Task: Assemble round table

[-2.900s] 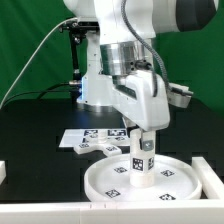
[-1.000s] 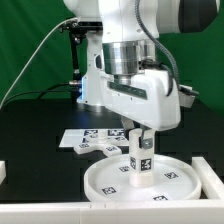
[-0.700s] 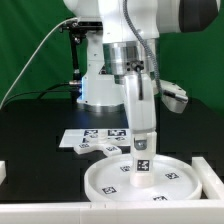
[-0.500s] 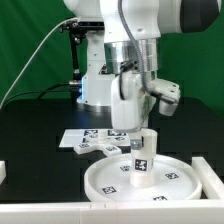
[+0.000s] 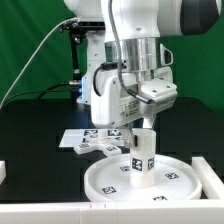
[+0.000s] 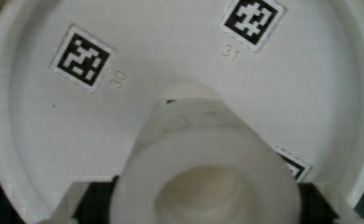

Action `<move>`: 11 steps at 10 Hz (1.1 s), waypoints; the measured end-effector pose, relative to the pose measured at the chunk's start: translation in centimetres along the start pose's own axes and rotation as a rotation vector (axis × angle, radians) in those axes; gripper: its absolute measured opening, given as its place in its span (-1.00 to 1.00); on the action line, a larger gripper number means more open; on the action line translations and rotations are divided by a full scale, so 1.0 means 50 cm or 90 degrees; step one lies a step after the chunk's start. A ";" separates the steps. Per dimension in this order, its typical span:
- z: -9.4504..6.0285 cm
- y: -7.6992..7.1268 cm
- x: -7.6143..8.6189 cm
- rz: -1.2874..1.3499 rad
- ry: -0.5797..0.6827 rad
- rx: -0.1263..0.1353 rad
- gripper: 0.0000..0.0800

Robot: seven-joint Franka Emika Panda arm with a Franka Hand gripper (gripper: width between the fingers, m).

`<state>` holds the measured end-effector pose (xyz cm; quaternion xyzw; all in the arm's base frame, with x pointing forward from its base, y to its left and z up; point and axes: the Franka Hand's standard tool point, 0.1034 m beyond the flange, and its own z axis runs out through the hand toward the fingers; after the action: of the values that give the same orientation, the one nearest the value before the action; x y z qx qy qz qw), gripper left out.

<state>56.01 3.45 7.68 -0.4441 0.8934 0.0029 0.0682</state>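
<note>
End effector [image 5: 144, 130] is pinching the top of the short thick cylinder [image 5: 140, 166]. In the wrist view the dark pads [image 6: 94, 198] sit against opposite sides of the cylinder's top end, no gap visible. I read that as clamped, not spread.

Cylinder stands upright near the middle of the large round rimmed disc [image 5: 95, 180]. Its foot is on the disc floor and the tag faces the exterior camera. The disc lies flat on the black worktop [image 5: 40, 125], at the near edge.

Key relation: the cylinder is directly below the end effector. Its long axis is vertical and looks in line with the tool axis, square to the disc. One arm only, so no choice of side.

Judgement: this is the step of seating the leg into the tabletop. The next move is to open and release the cylinder, after the turn about that vertical axis. Any tilt between fingers and cylinder would bind it or drag the disc, since nothing visible holds the disc down.

The marker board [image 5: 88, 135] lies behind the disc, toward the exterior view's left. A small white tagged part [image 5: 103, 148] sits just in front of it, untouched. It is too small to confirm as the cross piece.
</note>
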 end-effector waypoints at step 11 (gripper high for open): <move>0.005 0.006 -0.019 -0.872 0.015 0.002 0.62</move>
<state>56.36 4.41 7.55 -0.9089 0.4118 -0.0472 0.0455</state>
